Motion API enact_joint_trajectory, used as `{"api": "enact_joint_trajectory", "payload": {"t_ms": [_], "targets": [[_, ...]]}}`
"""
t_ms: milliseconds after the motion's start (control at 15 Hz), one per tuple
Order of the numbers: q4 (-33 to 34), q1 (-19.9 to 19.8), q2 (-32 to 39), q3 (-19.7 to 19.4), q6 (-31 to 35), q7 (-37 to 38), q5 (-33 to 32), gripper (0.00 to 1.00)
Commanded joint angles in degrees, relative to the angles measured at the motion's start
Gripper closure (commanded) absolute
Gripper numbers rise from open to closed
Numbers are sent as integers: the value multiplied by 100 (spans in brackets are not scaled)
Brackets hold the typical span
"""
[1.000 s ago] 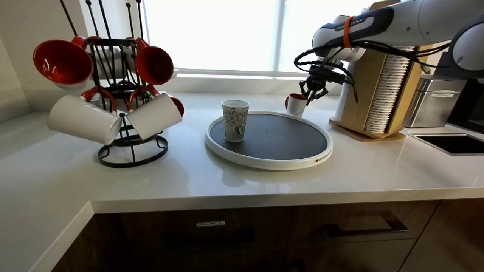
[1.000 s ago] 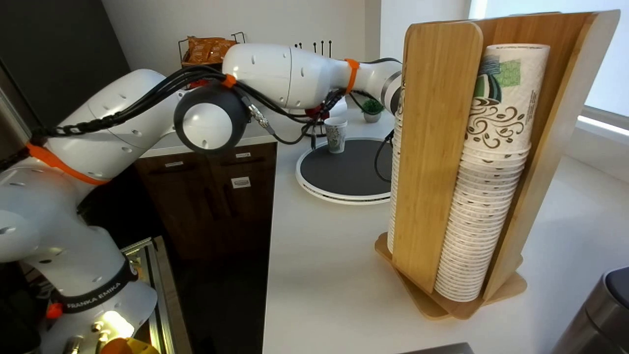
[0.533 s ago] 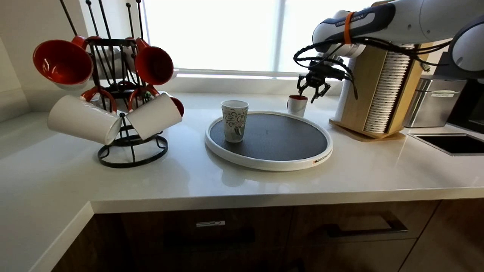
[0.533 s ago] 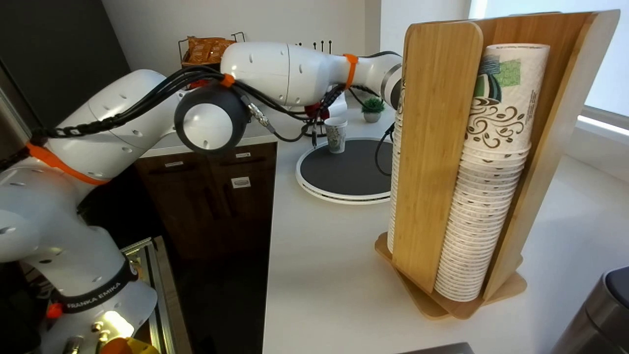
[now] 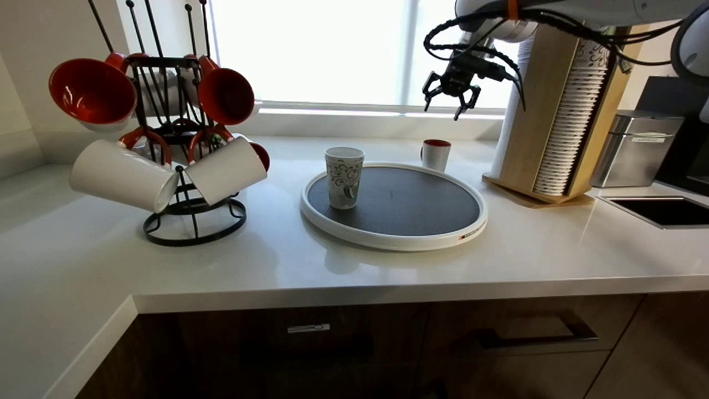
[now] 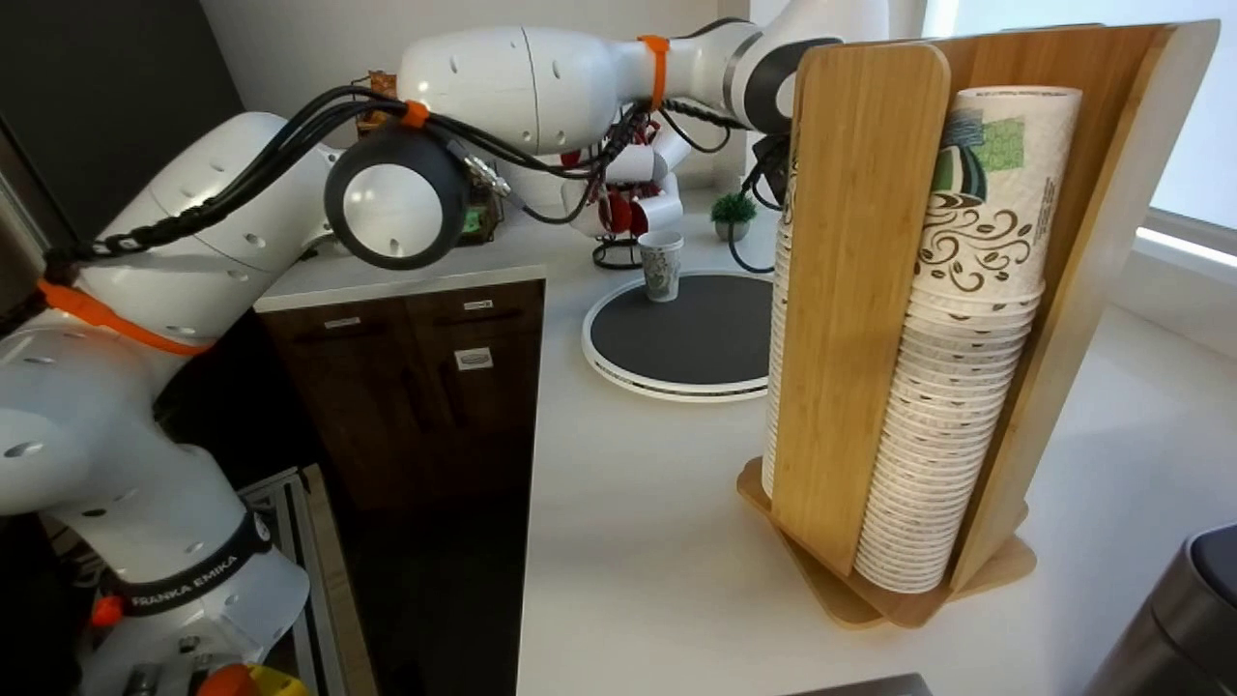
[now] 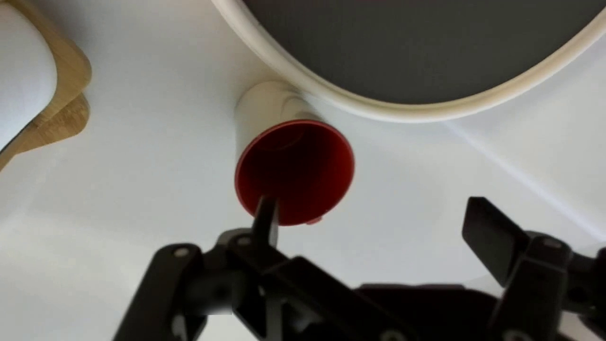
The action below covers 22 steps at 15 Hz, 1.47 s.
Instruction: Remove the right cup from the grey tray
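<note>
The right cup (image 5: 436, 158), a white mug with a red inside, stands upright on the counter just behind the grey tray (image 5: 421, 208), outside its rim. In the wrist view the cup (image 7: 298, 161) sits close beside the tray's pale rim (image 7: 407, 113); whether they touch I cannot tell. My gripper (image 5: 441, 113) hangs well above the cup, its jaws wide apart with nothing between them. From the wrist, one finger of the gripper (image 7: 372, 202) overlaps the cup's near edge only in the picture. A wooden holder hides the cup and the gripper in an exterior view.
A patterned paper cup (image 5: 344, 177) stands on the tray's left part. A black rack (image 5: 185, 213) with several red-and-white mugs is at the left. The tall wooden cup holder (image 6: 860, 319) stands close to the arm; a steel box (image 5: 642, 149) is beyond it.
The gripper was shut at the cup's rim; it has opened, let go and risen up and a little sideways. The cup has stayed on the counter, settling slightly. The arm has lifted with the gripper.
</note>
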Motion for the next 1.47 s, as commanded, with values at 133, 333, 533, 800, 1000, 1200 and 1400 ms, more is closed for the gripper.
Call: {"api": "enact_joint_trajectory", "payload": {"t_ms": [133, 333, 533, 800, 1000, 1200, 1400], "targets": [[-251, 195, -779, 484, -1315, -809, 122, 0], [-277, 501, -1017, 424, -1759, -1165, -277, 0], [-375, 810, -1168, 298, -1752, -1199, -672, 0], [-694, 1266, -1338, 50, -1296, -620, -1229, 0], [-1093, 1515, -1554, 7, -1106, 124, -1226, 0], [-1809, 1700, -2012, -13, -756, 826, -1154, 0], [-2491, 1866, -2424, -181, -237, 1262, -1375, 0]]}}
